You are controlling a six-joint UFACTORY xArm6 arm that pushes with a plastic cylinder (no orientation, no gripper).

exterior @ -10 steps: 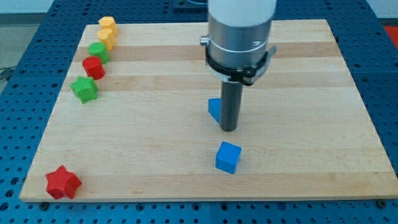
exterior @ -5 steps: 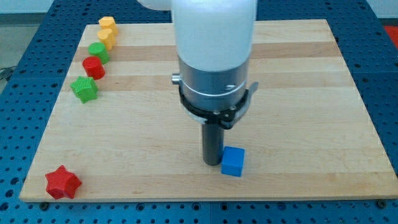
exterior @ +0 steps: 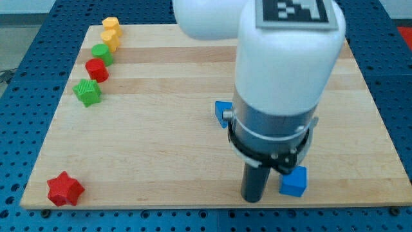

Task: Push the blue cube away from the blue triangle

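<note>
Blue cube (exterior: 293,182) is sitting just right of our bare, gripperless tip (exterior: 253,198), blue triangle (exterior: 223,113) lying well up-left.

White arm body descends vertically into a grey collar and straight dark rod; my tip (exterior: 253,198) rests on the surface.

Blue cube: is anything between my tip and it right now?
Nothing visible. My tip sits just to the view's left of the blue cube, no block between them. The blue triangle lies behind, toward the view's top.
</note>
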